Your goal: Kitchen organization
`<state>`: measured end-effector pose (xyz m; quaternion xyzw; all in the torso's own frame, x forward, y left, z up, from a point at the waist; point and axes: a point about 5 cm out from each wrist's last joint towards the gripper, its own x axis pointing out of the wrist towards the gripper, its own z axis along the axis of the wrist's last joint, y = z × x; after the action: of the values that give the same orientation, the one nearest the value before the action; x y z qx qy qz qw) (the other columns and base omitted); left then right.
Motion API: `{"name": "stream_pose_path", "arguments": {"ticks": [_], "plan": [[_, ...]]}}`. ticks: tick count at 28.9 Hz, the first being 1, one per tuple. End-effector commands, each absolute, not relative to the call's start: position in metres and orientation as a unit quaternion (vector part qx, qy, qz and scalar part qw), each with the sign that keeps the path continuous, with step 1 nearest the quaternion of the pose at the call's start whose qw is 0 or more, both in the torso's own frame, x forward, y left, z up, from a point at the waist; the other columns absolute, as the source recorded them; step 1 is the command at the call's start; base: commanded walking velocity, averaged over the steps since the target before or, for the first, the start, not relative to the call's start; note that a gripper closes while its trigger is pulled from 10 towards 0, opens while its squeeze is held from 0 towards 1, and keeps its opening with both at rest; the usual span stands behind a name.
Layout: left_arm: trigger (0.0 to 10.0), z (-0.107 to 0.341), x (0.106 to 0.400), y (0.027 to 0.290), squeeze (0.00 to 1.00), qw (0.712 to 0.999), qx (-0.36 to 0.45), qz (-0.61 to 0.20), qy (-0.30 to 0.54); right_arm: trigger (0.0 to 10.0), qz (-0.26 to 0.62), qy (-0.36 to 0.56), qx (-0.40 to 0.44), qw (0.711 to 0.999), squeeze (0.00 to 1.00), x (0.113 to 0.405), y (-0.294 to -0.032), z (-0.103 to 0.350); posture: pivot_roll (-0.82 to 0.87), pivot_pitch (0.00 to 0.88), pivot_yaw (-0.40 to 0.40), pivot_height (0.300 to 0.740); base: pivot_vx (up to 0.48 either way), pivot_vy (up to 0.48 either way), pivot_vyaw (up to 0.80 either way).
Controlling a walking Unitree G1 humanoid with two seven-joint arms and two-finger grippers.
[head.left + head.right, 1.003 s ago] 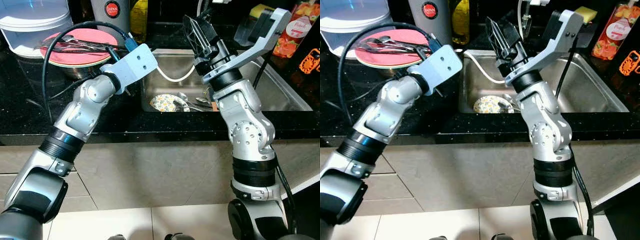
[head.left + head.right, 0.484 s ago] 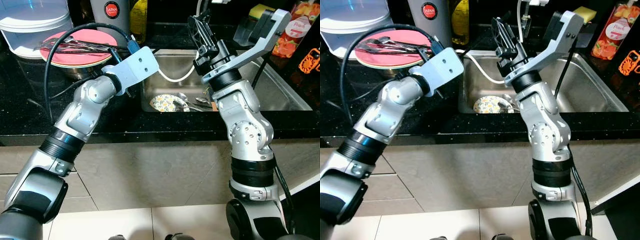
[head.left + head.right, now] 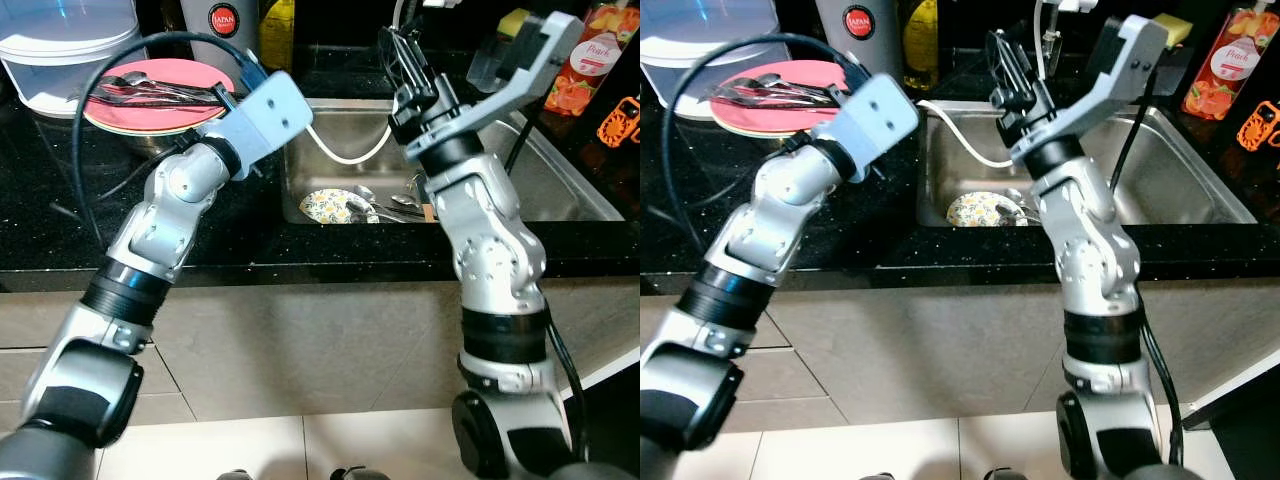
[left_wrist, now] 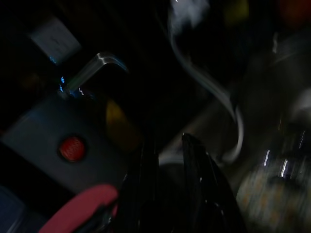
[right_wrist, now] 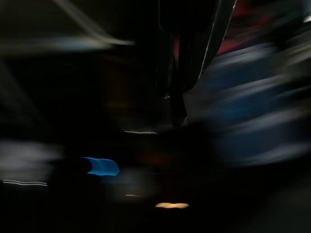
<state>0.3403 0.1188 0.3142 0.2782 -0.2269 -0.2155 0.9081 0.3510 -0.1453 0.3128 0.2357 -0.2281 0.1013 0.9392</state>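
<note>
The right pincer (image 3: pixel 403 52) is raised above the back rim of the stainless steel sink (image 3: pixel 560 190), its two long black fingers drawn close together and pointing up toward the tap; nothing can be made out between them, and the right wrist view is too dark and smeared to add more. The left pincer (image 4: pixel 167 160) sits at the edge of the round pink plate (image 3: pixel 140 108), largely hidden behind its own wrist block in the head views; in the left wrist view its black fingers lie near each other with a narrow gap, yet whether they grip anything I cannot tell.

On the pink plate lies a loose bundle of metal cutlery (image 3: pixel 160 90), the plate resting on a metal bowl on the black speckled bench (image 3: pixel 60 225) left of the sink. In the sink basin lie a small yellow-patterned dish (image 3: pixel 330 206) and several metal spoons (image 3: pixel 385 205) just beside it. Behind the plate stands a clear plastic tub with a white lid (image 3: pixel 65 50).
</note>
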Motion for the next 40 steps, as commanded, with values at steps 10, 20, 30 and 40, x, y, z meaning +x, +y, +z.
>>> {"name": "stream_pose_path", "arguments": {"ticks": [10, 20, 30, 40], "plan": [[10.0, 0.303, 0.349, 0.117, 0.00, 0.934, 0.046, -0.340, -0.096, 10.0, -0.061, -0.144, 0.111, 0.981, 0.00, 0.387, -0.177, 0.275, 0.13, 0.050, -0.043, 0.740, 0.000, 0.000, 0.00], [10.0, 0.266, 0.355, 0.110, 0.00, 0.890, 0.062, -0.448, 0.064, 10.0, -0.063, -0.072, 0.031, 0.995, 0.00, 0.401, -0.176, 0.243, 0.09, 0.075, 0.024, 0.740, 0.000, 0.000, 0.00], [10.0, 0.274, 0.366, 0.116, 0.00, 0.893, 0.063, -0.436, 0.090, 10.0, -0.016, -0.021, -0.008, 1.000, 1.00, 0.412, -0.163, 0.230, 0.09, 0.104, 0.060, 0.740, 0.000, 0.000, 0.00], [10.0, 0.281, 0.364, 0.122, 0.00, 0.899, 0.042, -0.429, 0.080, 10.0, -0.030, -0.276, -0.020, 0.960, 0.00, 0.393, -0.182, 0.308, 0.10, 0.095, 0.035, 0.740, 0.000, 0.000, 0.00]]}}
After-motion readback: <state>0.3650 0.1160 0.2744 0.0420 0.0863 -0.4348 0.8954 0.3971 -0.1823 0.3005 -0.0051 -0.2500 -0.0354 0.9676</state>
